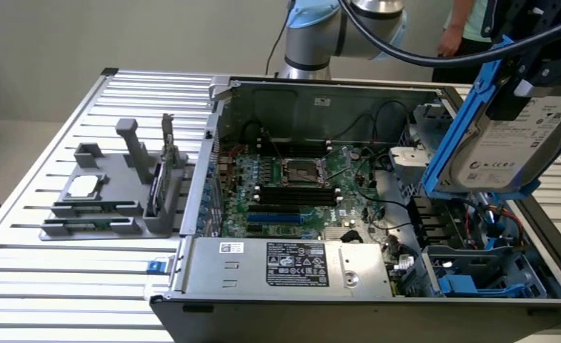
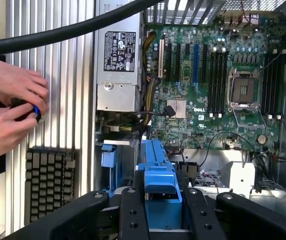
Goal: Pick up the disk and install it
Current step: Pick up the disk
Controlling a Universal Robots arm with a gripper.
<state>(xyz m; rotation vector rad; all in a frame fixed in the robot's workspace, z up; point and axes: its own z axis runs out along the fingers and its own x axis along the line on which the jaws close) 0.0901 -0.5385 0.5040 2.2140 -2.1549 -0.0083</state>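
The circuit board [image 2: 202,75] below the jaws carries the word DELL in white beside a square heatsink. The silver power box [image 2: 119,65] next to it wears a black-and-white label (its print is too small to read), and the white label on the disk [image 1: 514,143] is no clearer. The jaws stand partly spread and pinch the disk by its blue frame, holding it tilted in the air above the open computer case [image 1: 319,100]. Off to one side of the jaws, a person's hands [image 2: 13,85] hold a small dark object over the slatted desk [image 1: 61,286], near a keyboard [image 2: 50,182].
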